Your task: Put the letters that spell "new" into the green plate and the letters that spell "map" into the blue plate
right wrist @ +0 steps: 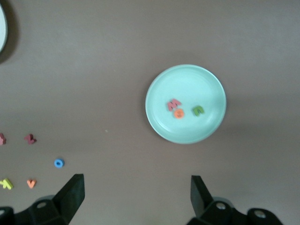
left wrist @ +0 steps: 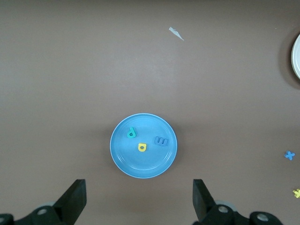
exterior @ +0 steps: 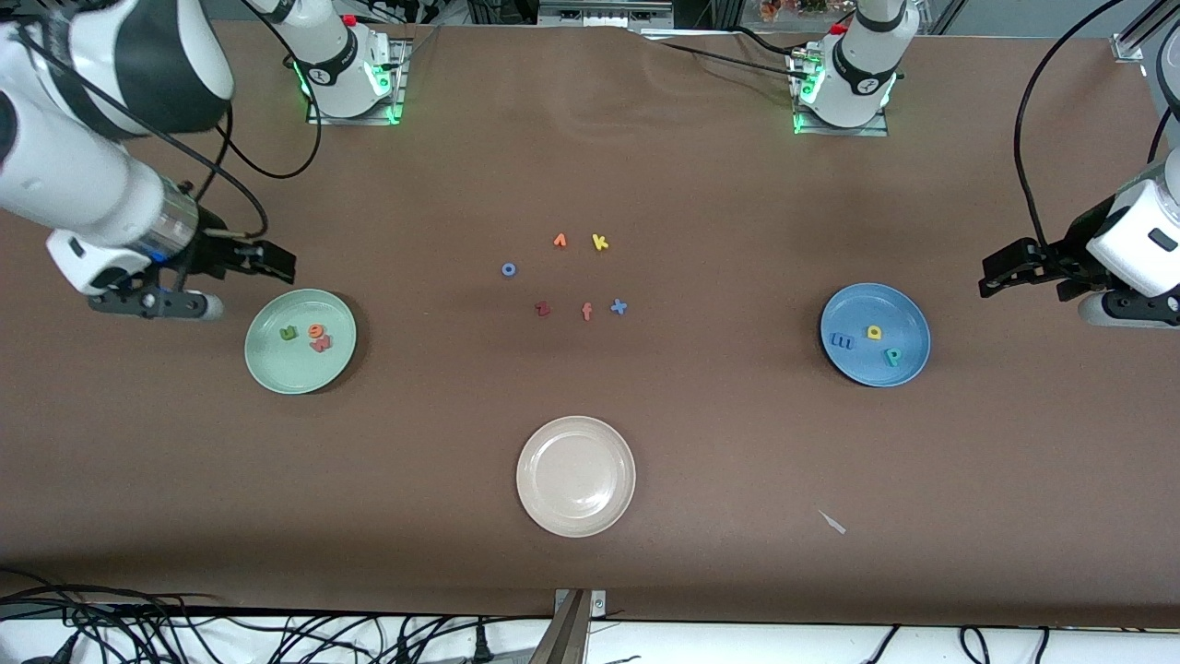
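Brown table (exterior: 701, 443): some letters plated, others loose, both grippers apparently open, empty.

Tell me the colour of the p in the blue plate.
Teal-green. The p shows best in the left wrist view, lying in the blue plate.

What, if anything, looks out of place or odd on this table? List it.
One thing: a small pale scrap lies on the bare table, nearer the front camera than the blue plate, belonging to no set. Otherwise some letters lie inside the blue plate and the green plate, others loose on the table between them; nothing is damaged.
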